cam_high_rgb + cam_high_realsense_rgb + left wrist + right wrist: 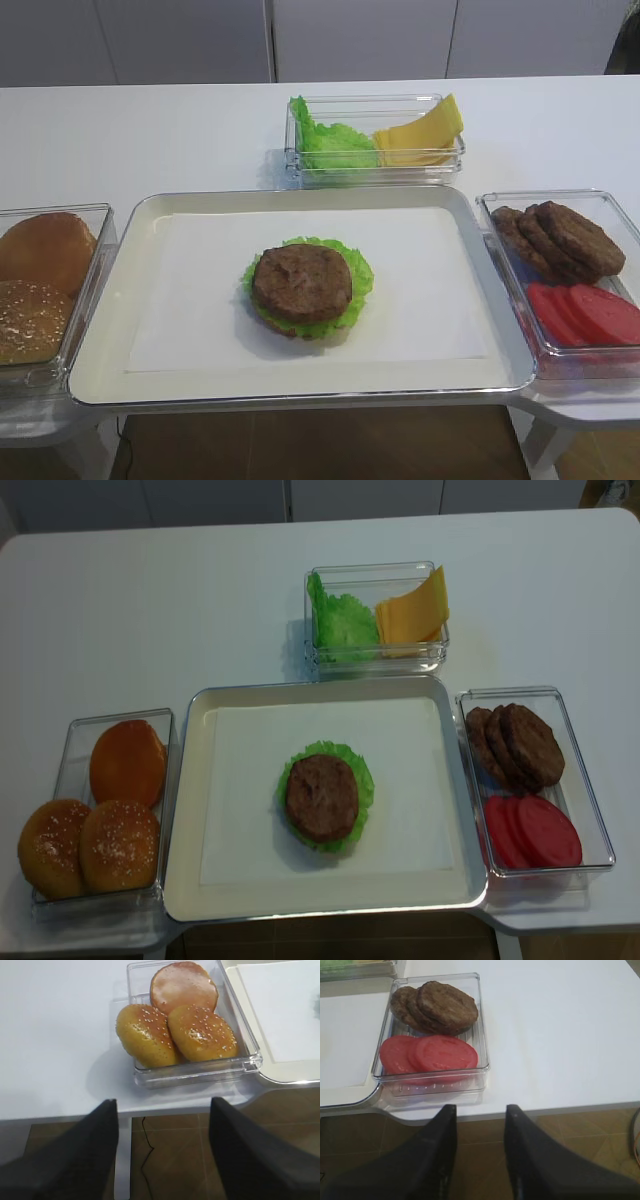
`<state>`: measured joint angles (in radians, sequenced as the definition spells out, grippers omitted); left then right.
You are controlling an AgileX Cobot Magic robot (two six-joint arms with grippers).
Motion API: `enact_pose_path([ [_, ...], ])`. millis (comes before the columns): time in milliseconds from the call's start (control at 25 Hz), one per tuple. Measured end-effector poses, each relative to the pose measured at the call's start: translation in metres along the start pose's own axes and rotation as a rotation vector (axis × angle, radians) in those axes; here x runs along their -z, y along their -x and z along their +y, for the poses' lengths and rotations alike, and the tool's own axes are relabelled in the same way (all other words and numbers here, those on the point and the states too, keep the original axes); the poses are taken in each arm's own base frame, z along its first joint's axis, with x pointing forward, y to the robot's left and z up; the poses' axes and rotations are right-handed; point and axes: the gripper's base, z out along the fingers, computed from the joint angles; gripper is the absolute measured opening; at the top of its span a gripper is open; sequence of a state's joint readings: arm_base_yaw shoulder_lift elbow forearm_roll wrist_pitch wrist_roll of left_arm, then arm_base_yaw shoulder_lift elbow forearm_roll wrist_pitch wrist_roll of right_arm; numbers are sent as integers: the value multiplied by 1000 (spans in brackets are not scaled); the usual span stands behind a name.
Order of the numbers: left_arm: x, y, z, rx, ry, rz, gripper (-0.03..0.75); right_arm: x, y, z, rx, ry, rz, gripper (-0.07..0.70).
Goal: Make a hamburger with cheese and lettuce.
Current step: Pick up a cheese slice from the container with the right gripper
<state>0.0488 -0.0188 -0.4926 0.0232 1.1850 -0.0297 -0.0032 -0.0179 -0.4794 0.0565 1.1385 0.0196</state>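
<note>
You can see no writing anywhere; the hamburger (302,286) sits mid-tray (150,380), the cheese (420,133) beyond it, and your left gripper (162,1152) and right gripper (479,1147), both open, hang well off.

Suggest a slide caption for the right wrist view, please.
Open right gripper hovers off the table edge before a clear bin of patties and tomato slices.
</note>
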Motion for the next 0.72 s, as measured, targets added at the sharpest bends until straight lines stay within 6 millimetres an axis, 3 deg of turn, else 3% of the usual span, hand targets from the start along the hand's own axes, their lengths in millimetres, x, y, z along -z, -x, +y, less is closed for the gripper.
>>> enact_pose_path([
  [600,0,0,0,0,0,0,433,0,0,0,0,0,0,267],
  [720,0,0,0,0,0,0,433,1,2,3,-15,34,-19,301],
])
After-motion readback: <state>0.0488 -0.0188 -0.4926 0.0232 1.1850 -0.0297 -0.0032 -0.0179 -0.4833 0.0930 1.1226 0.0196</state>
